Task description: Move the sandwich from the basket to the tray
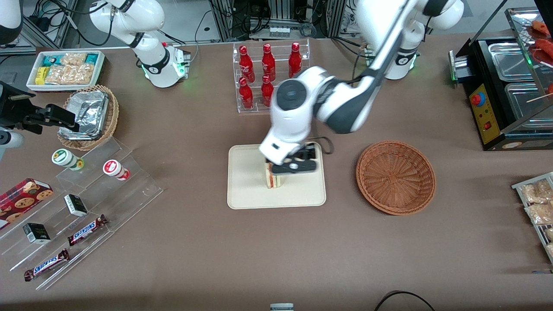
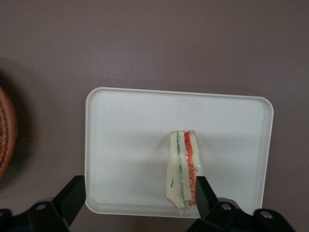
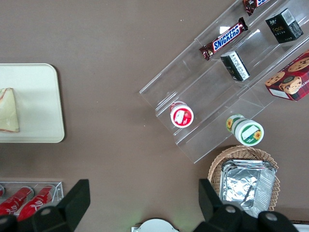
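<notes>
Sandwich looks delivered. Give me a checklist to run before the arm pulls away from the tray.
1. Sandwich on the tray: ok, standing on edge.
2. Basket empty: ok.
3. Gripper open above the tray: ok, fingers spread.
4. Fingers apart from the sandwich: ok, they are well above it.
5. Sandwich inside the tray rim: ok.
6. Sandwich stable once alone: cannot tell.

The sandwich (image 3: 9,110) is standing on edge on the tray (image 3: 41,104). Candy bars (image 3: 227,38) and cups (one red (image 3: 181,115), one green (image 3: 245,130)) are sitting on clear steps (image 3: 207,92).
</notes>
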Controlling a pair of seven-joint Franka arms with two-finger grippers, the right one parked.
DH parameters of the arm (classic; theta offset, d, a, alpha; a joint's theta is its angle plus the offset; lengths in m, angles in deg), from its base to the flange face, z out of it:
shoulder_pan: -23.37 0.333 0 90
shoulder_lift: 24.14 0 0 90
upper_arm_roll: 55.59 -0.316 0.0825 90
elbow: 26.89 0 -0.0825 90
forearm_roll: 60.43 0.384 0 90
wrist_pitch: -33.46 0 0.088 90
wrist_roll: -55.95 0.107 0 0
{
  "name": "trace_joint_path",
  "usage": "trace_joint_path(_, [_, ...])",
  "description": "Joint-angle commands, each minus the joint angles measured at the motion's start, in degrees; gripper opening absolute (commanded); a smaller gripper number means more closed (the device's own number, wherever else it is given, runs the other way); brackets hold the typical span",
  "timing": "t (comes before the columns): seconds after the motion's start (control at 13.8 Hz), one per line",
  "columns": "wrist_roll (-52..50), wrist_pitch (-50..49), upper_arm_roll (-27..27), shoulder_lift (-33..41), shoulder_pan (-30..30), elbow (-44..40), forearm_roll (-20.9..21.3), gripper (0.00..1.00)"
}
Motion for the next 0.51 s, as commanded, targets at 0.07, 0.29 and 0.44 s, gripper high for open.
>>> trace_joint_path(0.07, [0.86,-6.22,0.54,10.12,6.10,6.34,-1.13,1.00])
trace_joint_path(0.29, [8.13,-11.15,0.46,17.05,12.59,10.02,-1.13,1.00])
trace_joint_path(0.44, [14.46,-12.91,0.46,22.51,16.90,13.71,-1.22,1.00])
